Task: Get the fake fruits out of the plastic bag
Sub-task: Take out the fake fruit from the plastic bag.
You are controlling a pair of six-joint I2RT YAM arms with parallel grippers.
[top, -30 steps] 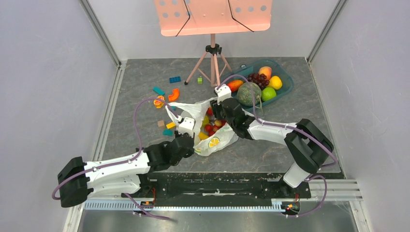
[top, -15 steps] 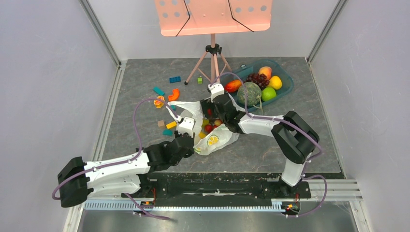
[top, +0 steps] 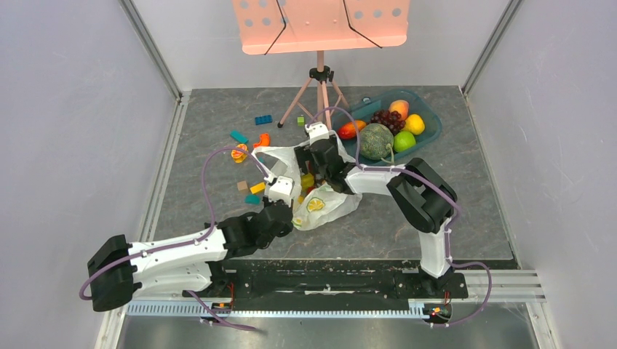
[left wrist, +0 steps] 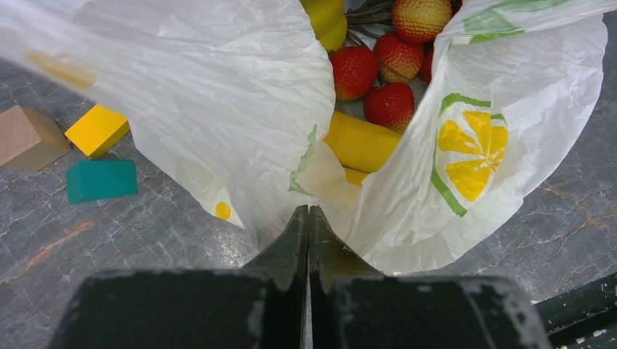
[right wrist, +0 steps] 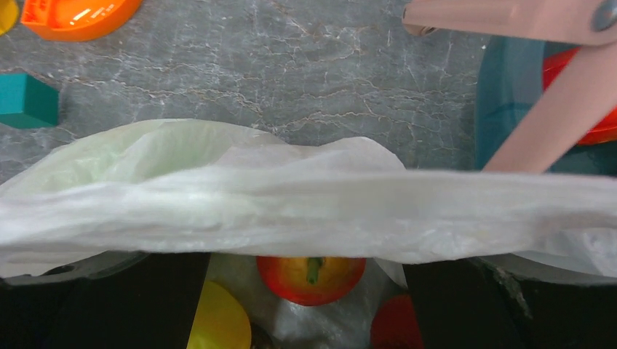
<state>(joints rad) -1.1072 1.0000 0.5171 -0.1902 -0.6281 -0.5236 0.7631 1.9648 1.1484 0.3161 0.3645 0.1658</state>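
Observation:
The plastic bag (top: 327, 203) lies crumpled mid-table, white with a lemon print (left wrist: 466, 149). My left gripper (left wrist: 308, 212) is shut on its near edge, film pinched at the tips (top: 285, 212). Inside the bag lie the fake fruits: a yellow banana (left wrist: 360, 142) and a cluster of red strawberries (left wrist: 378, 73). My right gripper (top: 318, 166) sits in the bag's far mouth, open wide. Its dark fingers (right wrist: 109, 305) stand far apart under the bag's rim (right wrist: 305, 211). A red-yellow fruit (right wrist: 311, 278) lies between them, untouched, with a yellow one (right wrist: 218, 320) at its left.
A teal tray (top: 431, 129) at the back right holds a netted melon (top: 375, 140), grapes and other fruit. The pink tripod stand (top: 320, 94) rises just behind the bag. Loose blocks lie to the left: yellow (left wrist: 97, 129), teal (left wrist: 102, 179), tan (left wrist: 25, 137), orange (right wrist: 73, 14).
My right gripper has moved left from beside the tray into the bag's mouth and opened wide. The left gripper has kept its hold in place.

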